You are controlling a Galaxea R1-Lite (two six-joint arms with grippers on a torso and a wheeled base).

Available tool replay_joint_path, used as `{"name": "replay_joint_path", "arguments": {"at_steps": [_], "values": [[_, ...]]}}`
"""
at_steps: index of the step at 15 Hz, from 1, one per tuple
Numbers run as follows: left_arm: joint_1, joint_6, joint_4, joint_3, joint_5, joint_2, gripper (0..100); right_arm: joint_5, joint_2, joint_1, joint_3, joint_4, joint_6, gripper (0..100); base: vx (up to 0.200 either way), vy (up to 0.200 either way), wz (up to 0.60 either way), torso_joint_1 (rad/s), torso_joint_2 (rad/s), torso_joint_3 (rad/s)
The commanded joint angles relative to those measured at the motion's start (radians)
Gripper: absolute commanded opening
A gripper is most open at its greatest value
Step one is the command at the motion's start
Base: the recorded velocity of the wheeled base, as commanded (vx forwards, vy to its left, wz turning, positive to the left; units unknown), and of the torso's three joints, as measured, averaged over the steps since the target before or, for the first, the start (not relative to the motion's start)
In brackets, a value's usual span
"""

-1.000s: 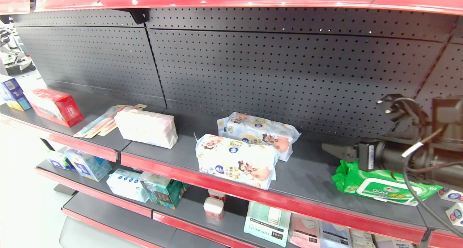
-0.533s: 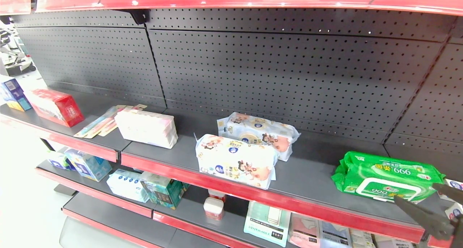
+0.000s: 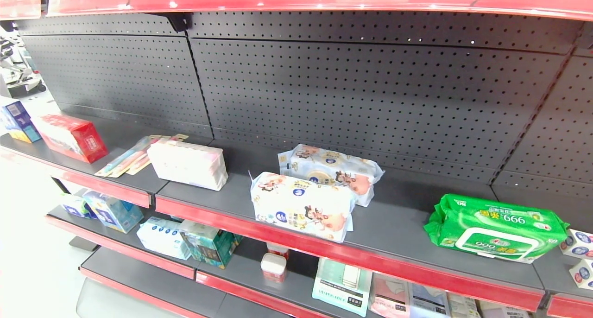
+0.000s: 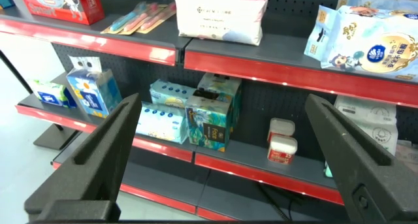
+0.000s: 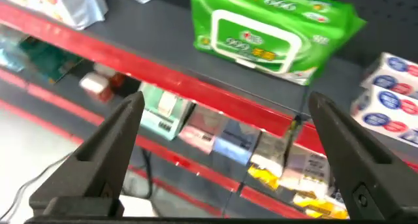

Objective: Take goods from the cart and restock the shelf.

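A green wipes pack [image 3: 495, 227] lies flat at the right end of the grey shelf [image 3: 398, 225], with nothing gripping it. In the right wrist view the same green pack [image 5: 274, 28] lies on the shelf board beyond my right gripper [image 5: 226, 98]. That gripper is open and empty, held in front of the red shelf edge [image 5: 215, 93]. My left gripper [image 4: 223, 101] is open and empty too. It hangs in front of the lower shelves, below the red shelf edge [image 4: 274, 67].
Two cartoon-printed packs [image 3: 301, 206] [image 3: 331, 172] sit mid-shelf. A white pack [image 3: 187, 162], toothbrushes [image 3: 132, 155] and a red box [image 3: 69, 135] lie to the left. Small white boxes [image 3: 579, 244] stand right of the green pack. Tissue boxes [image 4: 209, 113], jars and flat packets sit on the shelf below.
My right arm has drawn back from over the green pack, dropped below the shelf edge and left the head view. The green pack stays on the shelf.
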Motion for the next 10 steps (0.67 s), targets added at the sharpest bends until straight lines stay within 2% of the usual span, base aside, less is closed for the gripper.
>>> {"name": "replay_joint_path", "arguments": {"at_steps": [1, 2, 4, 5, 7, 9, 10], "values": [[0.000, 0.000, 0.000, 0.000, 0.001, 0.001, 100, -0.023, -0.118, 0.003, 0.033, 0.005, 0.013, 100, 0.000, 0.000, 0.00, 0.000, 0.00, 0.000], [0.000, 0.000, 0.000, 0.000, 0.001, 0.001, 100, -0.026, -0.118, 0.003, 0.042, 0.000, 0.065, 100, 0.000, 0.000, 0.00, 0.000, 0.00, 0.000], [0.000, 0.005, 0.000, 0.000, -0.002, 0.001, 100, 0.000, -0.118, 0.003, 0.042, -0.004, 0.082, 100, 0.000, 0.000, 0.00, 0.000, 0.00, 0.000], [0.000, 0.003, 0.000, 0.000, -0.002, 0.001, 100, 0.096, -0.118, 0.003, 0.044, -0.007, 0.096, 100, 0.000, 0.000, 0.00, 0.000, 0.00, 0.000], [0.000, 0.000, 0.000, 0.000, -0.001, 0.001, 100, 0.172, -0.118, 0.003, 0.042, -0.007, 0.106, 100, 0.000, 0.000, 0.00, 0.000, 0.00, 0.000], [-0.003, 0.017, 0.000, -0.002, -0.007, 0.015, 100, 0.153, -0.118, 0.008, 0.044, -0.011, 0.171, 100, 0.000, 0.000, 0.00, 0.000, 0.00, 0.000], [-0.001, 0.012, 0.000, 0.000, -0.006, 0.001, 100, 0.139, -0.118, 0.009, 0.033, -0.061, 0.134, 100, 0.000, 0.000, 0.00, 0.000, 0.00, 0.000]]}}
